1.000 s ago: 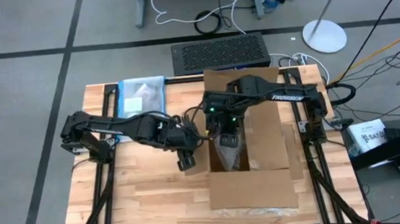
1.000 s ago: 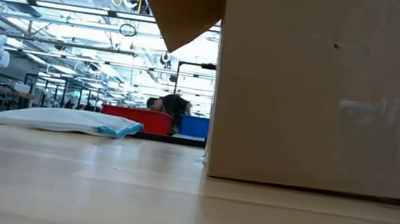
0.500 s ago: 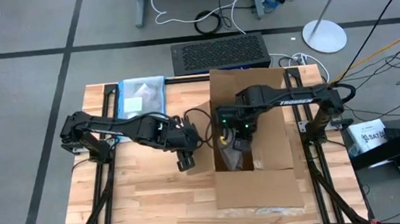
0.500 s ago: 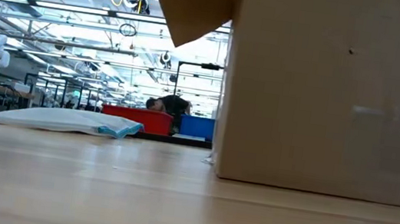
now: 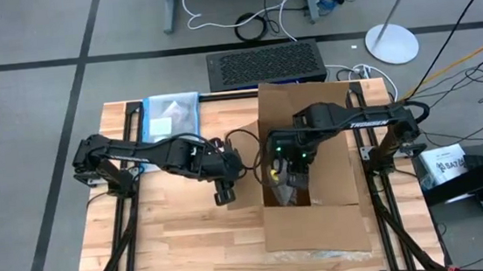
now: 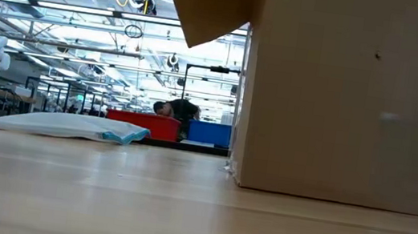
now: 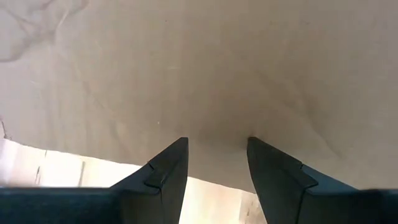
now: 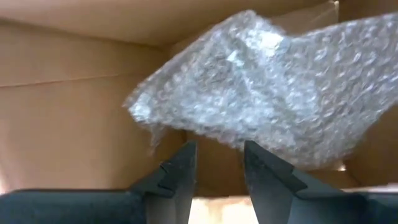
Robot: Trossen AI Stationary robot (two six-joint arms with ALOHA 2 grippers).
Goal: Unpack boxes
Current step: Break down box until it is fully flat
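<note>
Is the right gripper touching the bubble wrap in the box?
Not touching. In the right wrist view, the right gripper has its fingertips above the bubble wrap in the box.

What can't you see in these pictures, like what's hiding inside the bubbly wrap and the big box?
- Bubble wrap: its contents are hidden, right wrist view.
- Box bottom: covered by the right gripper and wrap, high view.
- Both arms: mostly out of frame, low view.
- Left gripper: whether it pinches the cardboard flap is unclear, left wrist view.
</note>
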